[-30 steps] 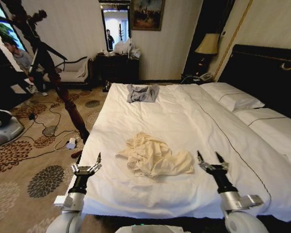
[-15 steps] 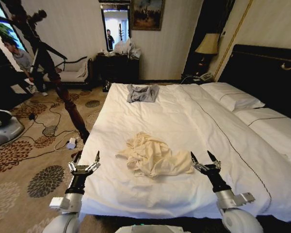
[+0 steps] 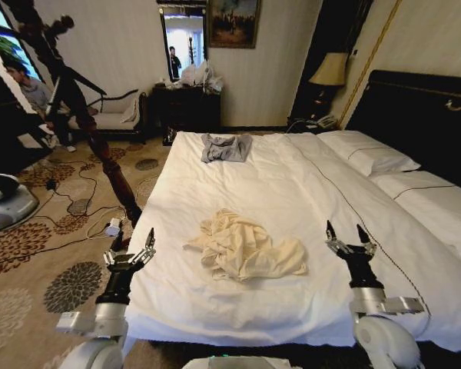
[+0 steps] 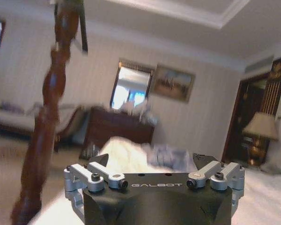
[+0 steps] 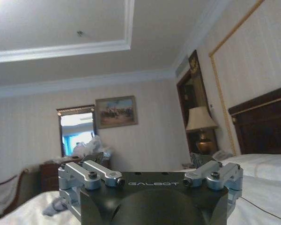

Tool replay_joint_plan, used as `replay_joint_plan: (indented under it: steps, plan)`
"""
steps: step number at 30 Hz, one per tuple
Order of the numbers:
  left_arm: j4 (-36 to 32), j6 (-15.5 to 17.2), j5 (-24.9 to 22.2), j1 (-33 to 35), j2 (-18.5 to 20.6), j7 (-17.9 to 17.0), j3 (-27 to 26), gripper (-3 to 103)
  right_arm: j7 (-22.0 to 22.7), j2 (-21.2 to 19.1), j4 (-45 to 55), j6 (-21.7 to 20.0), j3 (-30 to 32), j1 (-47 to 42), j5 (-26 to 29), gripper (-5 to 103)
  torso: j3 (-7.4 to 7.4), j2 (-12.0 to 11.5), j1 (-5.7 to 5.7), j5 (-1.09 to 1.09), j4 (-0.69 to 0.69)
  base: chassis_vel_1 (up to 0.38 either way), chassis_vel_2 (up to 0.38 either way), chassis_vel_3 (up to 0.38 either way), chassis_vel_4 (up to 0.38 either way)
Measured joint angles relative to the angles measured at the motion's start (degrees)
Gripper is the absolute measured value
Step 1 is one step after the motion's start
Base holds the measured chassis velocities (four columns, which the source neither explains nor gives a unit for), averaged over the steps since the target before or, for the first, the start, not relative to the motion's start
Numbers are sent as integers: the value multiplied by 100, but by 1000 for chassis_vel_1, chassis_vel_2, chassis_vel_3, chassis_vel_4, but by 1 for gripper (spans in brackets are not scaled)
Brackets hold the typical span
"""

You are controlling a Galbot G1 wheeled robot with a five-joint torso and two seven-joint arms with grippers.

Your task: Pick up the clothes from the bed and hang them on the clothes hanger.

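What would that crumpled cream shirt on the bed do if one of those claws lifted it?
The cream shirt lies in loose folds and wrinkles, so it would probably droop and unfold rather than keep its shape. The fabric looks thin, so likely light. Pinched at one spot, most of it might trail on the bed. Both grippers, left and right, are open beside it.

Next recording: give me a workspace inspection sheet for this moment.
Surface: bed, white sheets, pillows at the dark headboard.
Job's things: cream shirt crumpled mid-bed, ungrasped; hanger is the wooden coat stand left of the bed.
Clutter: grey garment at the bed's far end.
Grippers: left gripper open at the bed's left edge; right gripper open over the sheet, right of the shirt; both empty.
Cables: cords on the carpet, left of the bed.
Surroundings: lamp, mirror.
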Motion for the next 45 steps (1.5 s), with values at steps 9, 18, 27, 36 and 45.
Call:
replay_joint_plan:
  steps: [9,18,27,36,45]
  plan:
    - [1131,115,252,-181,38,-91,814,100,90,95,-78,17,-22,-54,-118,100,0,0,0,-1,0,0,0,0,0]
    - [1505,610,-426,-519,96,-38,1162,100,92,180,-66,23,-37,-157,-177,100,0,0,0,0,0,0,0,0,0]
    - [1410,1415,-1066,-562,872,865,916,100,131,162,-81,29,-73,-186,-255,100,0,0,0,0,1,0,0,0,0]
    - [1715,1413,-1243,-836,1746,1408,1080,100,196,164,-112,-17,-124,-190,-347,100,0,0,0,-1,0,0,0,0,0]
    - [2152,1401,-1540,-1476,2077,1344,1348,92,287,150,-155,-92,-146,-190,-422,100,0,0,0,0,0,0,0,0,0]
